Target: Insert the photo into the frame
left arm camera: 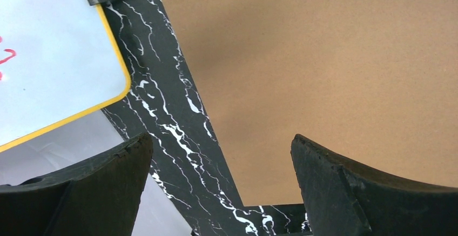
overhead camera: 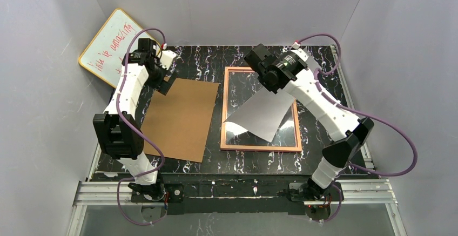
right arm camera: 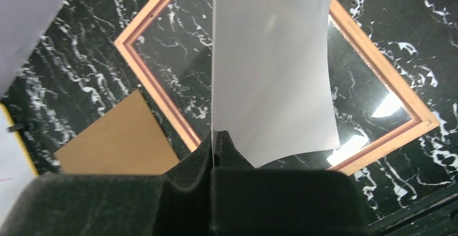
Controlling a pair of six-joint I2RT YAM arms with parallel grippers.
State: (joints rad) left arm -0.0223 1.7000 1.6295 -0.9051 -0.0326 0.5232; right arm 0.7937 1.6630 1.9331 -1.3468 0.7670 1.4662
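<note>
White-backed photo (overhead camera: 264, 114) hanging over the frame (overhead camera: 259, 148), pinched by one edge.
I am holding the photo in my right tool (right arm camera: 216, 139), clamped tight on it, the sheet draping askew above the frame's pane. My left tool (left arm camera: 221, 155) is hovering wide and empty left of the frame, over the brown board (overhead camera: 181, 118). I am judging it best to square the corners to the frame's inner lip, then lower flat.

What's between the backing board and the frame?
Between backing board and frame: only a narrow strip of bare marbled tabletop, per the top view.
</note>
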